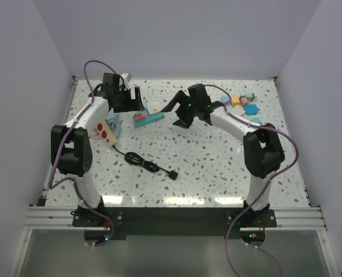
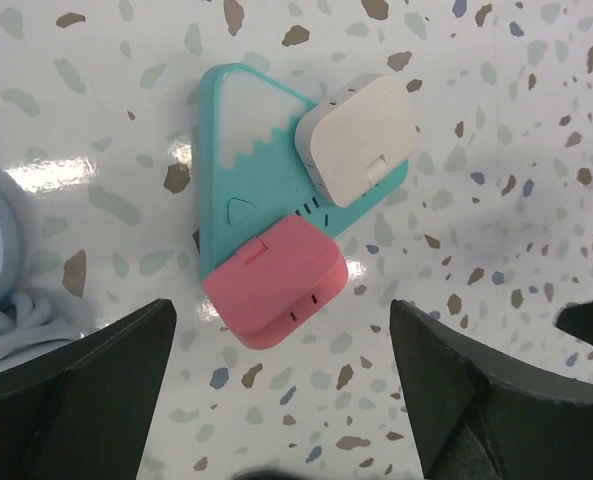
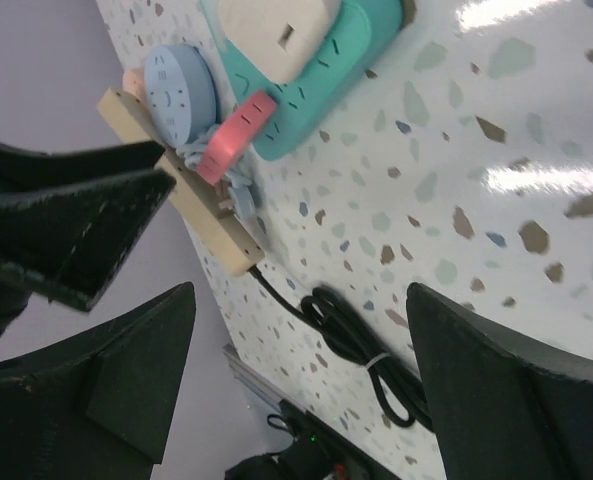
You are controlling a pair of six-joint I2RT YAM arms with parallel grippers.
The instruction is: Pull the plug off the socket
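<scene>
Left hand (image 2: 281, 312): wide, over pink block (image 2: 274, 285) | right hand (image 3: 298, 300): wide (tilted)

Top camera looks down from behind over the whole table (image 1: 205, 167). Left wrist faces down at a slant, close above the teal block (image 2: 226, 235). Right wrist sees it slantwise, with the socket (image 3: 228, 242).

I get bright, even light from overhead, and the shadows under the arms are soft and faint. White glare streaks the speckled table (image 1: 217, 161) along its near edge. Past the left pincer (image 2: 281, 335), a glare patch sits beyond the left-hand finger. Past the right pincer (image 3: 301, 300), two streaks flare beyond the right-hand finger. The fingers look dark and slightly soft.
</scene>
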